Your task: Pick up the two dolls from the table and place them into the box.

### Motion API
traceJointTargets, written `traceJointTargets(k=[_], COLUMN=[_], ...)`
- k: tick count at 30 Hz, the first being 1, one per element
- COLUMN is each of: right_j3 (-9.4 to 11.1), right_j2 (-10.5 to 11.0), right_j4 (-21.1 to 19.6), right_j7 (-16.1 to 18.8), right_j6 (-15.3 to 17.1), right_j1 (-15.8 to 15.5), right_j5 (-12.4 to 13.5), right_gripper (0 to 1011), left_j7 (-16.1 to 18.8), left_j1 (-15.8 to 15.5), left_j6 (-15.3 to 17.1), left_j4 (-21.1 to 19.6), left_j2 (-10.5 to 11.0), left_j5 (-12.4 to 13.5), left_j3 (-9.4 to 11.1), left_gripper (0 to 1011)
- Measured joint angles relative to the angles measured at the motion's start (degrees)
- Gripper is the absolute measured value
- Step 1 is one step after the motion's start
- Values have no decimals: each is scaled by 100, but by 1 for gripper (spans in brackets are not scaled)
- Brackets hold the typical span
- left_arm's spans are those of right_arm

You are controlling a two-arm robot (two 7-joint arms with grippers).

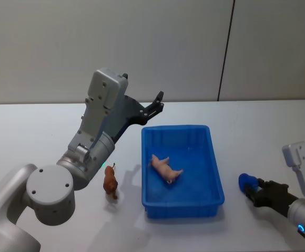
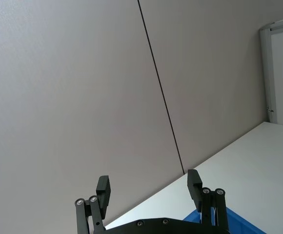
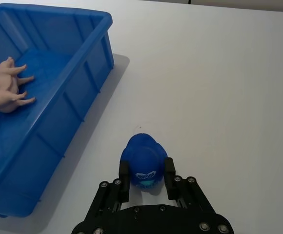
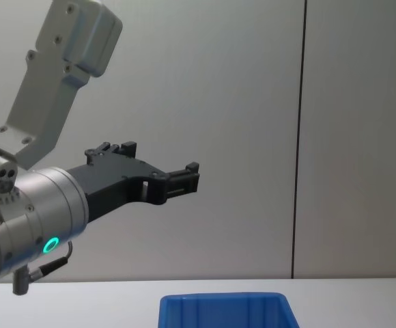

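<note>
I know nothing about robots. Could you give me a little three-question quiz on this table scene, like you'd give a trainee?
1. True or false: the left gripper, raised high above the table, is open and empty.
2. What sits between the fingers of the right gripper? A) a blue toy B) a spoon C) nothing
3. Fill in: the pink pig lies in the blue box, and the brown toy stands on the table on the robot's ____ side of that box.

Key: 1 true; 2 A; 3 left.
</note>
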Motion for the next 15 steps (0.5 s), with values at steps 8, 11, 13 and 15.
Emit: traceJointTargets(k=[8, 11, 13, 15], right_j3=[-1, 2, 5, 7], right_j2=[8, 19, 28, 34], right_j4=[-105, -206, -289, -345], right_j7=[-7, -26, -40, -49], right_j6=[-193, -304, -379, -444], right_j1=[-13, -32, -46, -54], right_j5=[-44, -72, -90, -104], right_gripper=[334, 315, 304, 296], left_j7=[0, 0, 0, 0], left_j1=[0, 0, 0, 0], left_j6=[0, 0, 0, 0], left_j4=[0, 0, 0, 0], left_j2=[0, 0, 0, 0], left_j5=[0, 0, 0, 0], left_j3=[0, 0, 0, 0], left_gripper=[1001, 1001, 1001, 1001])
